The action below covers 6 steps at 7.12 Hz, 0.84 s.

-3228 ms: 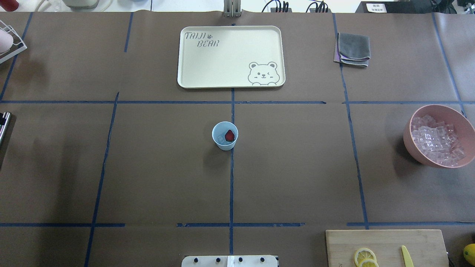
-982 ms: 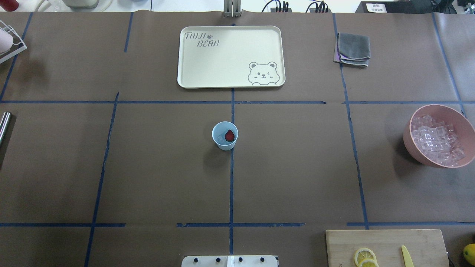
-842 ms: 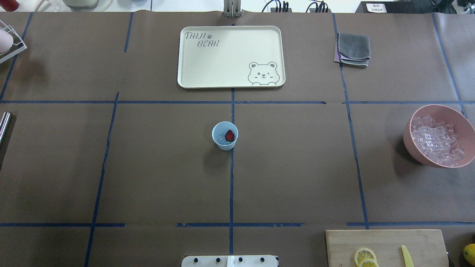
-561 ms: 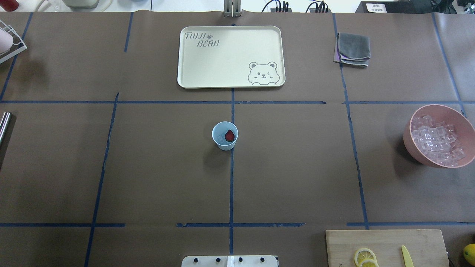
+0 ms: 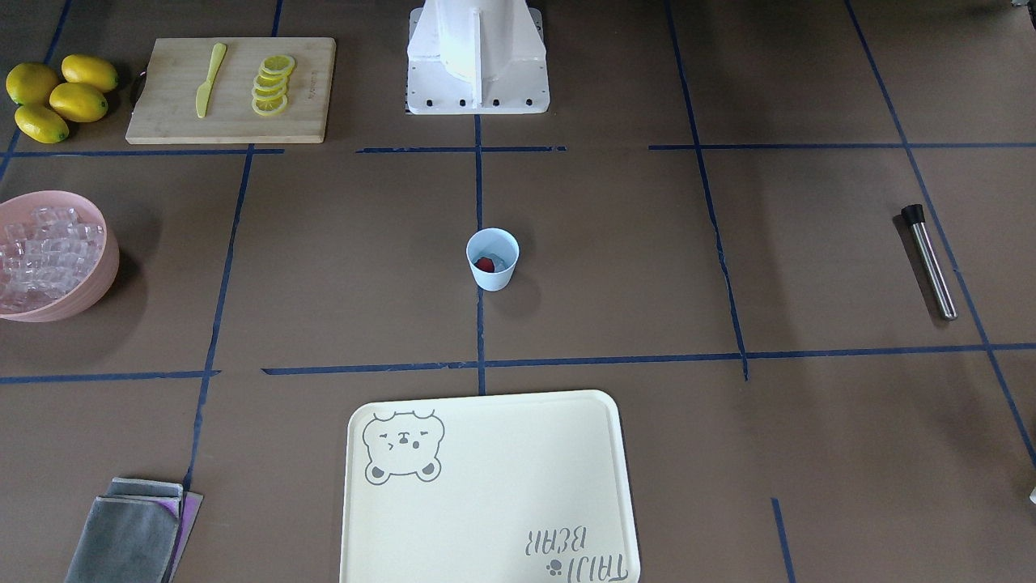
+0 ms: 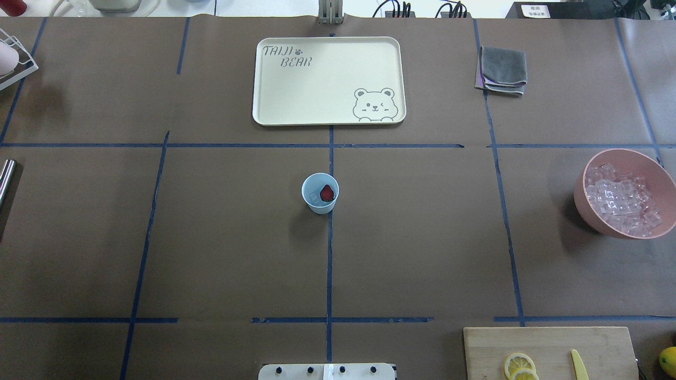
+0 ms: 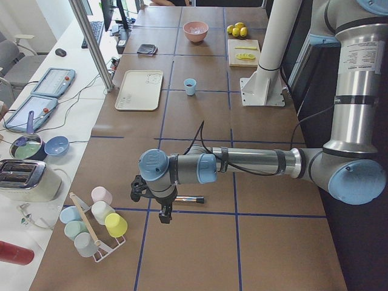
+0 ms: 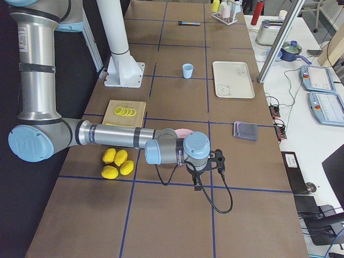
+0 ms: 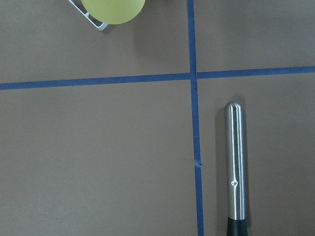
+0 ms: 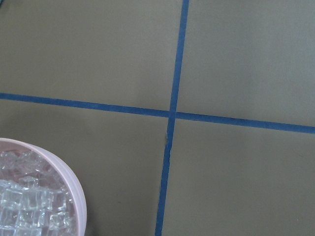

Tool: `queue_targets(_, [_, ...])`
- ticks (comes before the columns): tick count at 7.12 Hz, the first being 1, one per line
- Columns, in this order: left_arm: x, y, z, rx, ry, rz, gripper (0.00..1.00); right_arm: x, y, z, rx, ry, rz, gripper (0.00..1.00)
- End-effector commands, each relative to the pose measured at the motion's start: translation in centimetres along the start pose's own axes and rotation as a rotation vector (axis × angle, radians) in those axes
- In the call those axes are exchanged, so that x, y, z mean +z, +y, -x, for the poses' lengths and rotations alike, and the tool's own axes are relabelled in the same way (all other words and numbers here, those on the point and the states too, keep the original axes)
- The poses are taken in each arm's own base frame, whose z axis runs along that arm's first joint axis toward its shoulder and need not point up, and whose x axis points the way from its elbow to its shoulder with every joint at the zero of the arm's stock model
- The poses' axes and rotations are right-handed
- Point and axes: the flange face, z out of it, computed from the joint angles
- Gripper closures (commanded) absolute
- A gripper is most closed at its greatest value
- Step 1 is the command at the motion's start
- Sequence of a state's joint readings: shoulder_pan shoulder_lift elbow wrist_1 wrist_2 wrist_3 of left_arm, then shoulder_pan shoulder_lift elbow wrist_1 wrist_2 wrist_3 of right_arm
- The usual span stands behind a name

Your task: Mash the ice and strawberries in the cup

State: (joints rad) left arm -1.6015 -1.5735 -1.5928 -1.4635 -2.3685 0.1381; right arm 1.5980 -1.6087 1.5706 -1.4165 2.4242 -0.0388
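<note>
Cup holding strawberry and ice, middle of tabletop.
Left pincer near steel rod, right pincer near pink bowl; both wide open.

In the overhead view, the cup stands at frame centre, with the strawberry and ice inside it. The tray lies above it and my base plate sits at bottom centre. The cloth is upper right, the bowl at the right edge. Lower right, lemon slices lie on the cutting board. The rod lies at the left edge.
</note>
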Motion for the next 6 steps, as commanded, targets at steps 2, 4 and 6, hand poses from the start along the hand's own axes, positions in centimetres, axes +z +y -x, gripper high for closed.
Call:
queue_targets(2, [0.17, 0.15, 0.15, -0.002, 0.0, 0.003, 0.0, -0.26, -0.41, 0.33, -0.006, -0.008, -0.005, 0.0])
queue_targets(4, [0.31, 0.11, 0.29, -0.003, 0.002, 0.005, 0.0, -0.58, -0.44, 0.39, -0.006, -0.011, -0.011, 0.0])
queue_targets(6, [0.31, 0.11, 0.31, -0.003, 0.001, 0.005, 0.0, -0.73, -0.5, 0.34, -0.005, -0.01, -0.015, 0.0])
